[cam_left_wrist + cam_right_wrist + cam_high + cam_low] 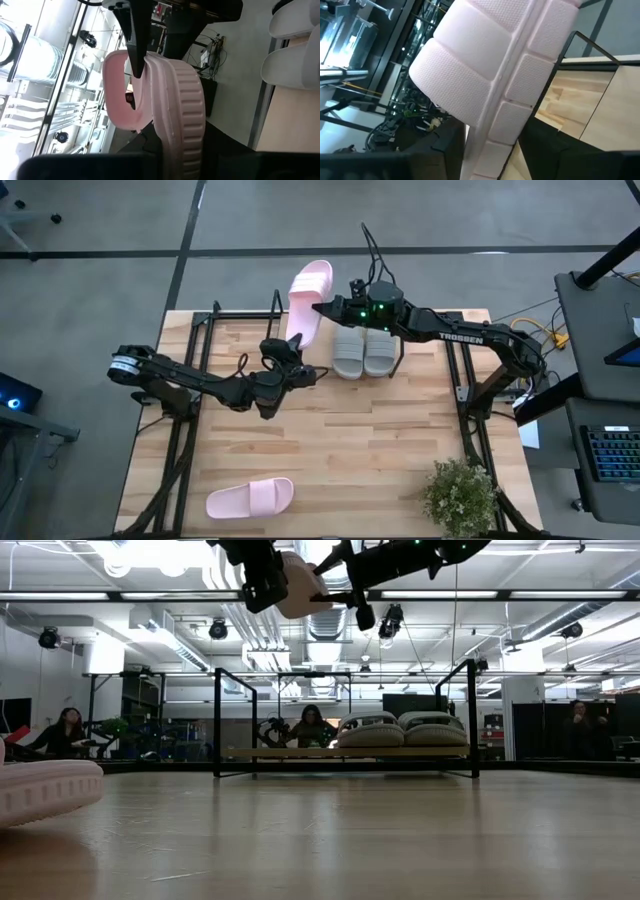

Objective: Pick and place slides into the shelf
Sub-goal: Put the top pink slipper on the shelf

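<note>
While both arms meet over the far side of the table (330, 440), you have one pink slide (309, 302) held up in the air between them, above the left end of the shelf (300, 345). Your left gripper (291, 352) holds the near end of that slide, its jaws clamped on the pink foam, as the left wrist view shows with the ribbed sole edge (187, 110) running between the fingers. Your right gripper (322, 307) sits against the slide's side from the right; I cannot tell from these views whether its jaws are apart or pinching the foam. You can see the grey pair (362, 352) already side by side on the shelf's right half. Your second pink slide (250, 498) lies flat near the table's front left edge, and a small potted plant (460, 495) stands at the front right corner.
</note>
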Action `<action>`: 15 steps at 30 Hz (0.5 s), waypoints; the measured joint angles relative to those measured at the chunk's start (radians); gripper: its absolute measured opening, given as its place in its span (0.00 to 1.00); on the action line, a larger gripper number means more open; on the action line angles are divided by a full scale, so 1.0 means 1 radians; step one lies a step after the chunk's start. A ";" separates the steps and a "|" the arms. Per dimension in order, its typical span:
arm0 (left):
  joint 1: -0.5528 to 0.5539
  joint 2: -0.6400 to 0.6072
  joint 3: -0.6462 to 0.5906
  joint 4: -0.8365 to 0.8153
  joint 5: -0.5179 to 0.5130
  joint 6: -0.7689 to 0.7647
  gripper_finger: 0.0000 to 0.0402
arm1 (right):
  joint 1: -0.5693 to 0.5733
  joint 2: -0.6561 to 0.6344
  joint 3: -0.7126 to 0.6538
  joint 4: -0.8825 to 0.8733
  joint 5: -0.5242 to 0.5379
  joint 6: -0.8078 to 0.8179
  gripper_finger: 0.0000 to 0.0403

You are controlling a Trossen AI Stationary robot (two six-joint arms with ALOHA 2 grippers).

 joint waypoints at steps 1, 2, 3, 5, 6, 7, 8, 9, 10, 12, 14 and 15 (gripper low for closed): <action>0.000 0.000 0.000 0.000 -0.001 0.001 0.11 | 0.000 0.000 0.000 0.000 0.000 -0.009 0.39; 0.000 0.000 0.000 -0.001 -0.001 0.003 0.11 | 0.000 0.000 0.000 0.000 0.000 -0.014 0.39; 0.000 -0.002 0.000 -0.001 -0.001 0.004 0.11 | 0.000 0.000 0.000 0.000 -0.001 -0.015 0.39; 0.003 -0.005 0.004 -0.003 -0.001 0.004 0.11 | 0.000 0.000 0.000 0.003 -0.007 -0.014 0.38; 0.006 -0.006 0.004 -0.003 -0.001 0.004 0.11 | 0.000 0.000 0.000 0.004 -0.012 -0.014 0.38; 0.007 -0.008 0.004 -0.003 0.000 0.005 0.11 | 0.000 0.000 0.000 0.004 -0.013 -0.015 0.39; 0.009 -0.010 0.003 -0.004 0.001 0.005 0.11 | 0.000 0.000 0.000 0.004 -0.014 -0.017 0.40; 0.011 -0.011 0.002 -0.004 0.002 0.005 0.11 | 0.000 0.000 0.000 0.003 -0.015 -0.016 0.41; 0.012 -0.012 0.002 -0.003 0.002 0.005 0.11 | 0.000 0.000 0.000 0.003 -0.015 -0.014 0.42; 0.014 -0.012 0.002 -0.002 0.002 0.005 0.11 | -0.001 0.000 0.000 0.001 -0.015 -0.014 0.46; 0.016 -0.012 0.002 -0.001 0.001 0.006 0.11 | -0.001 0.000 0.000 0.000 -0.015 -0.013 0.51; 0.017 -0.013 0.002 -0.001 0.001 0.006 0.11 | -0.001 0.000 0.000 0.000 -0.016 -0.013 0.53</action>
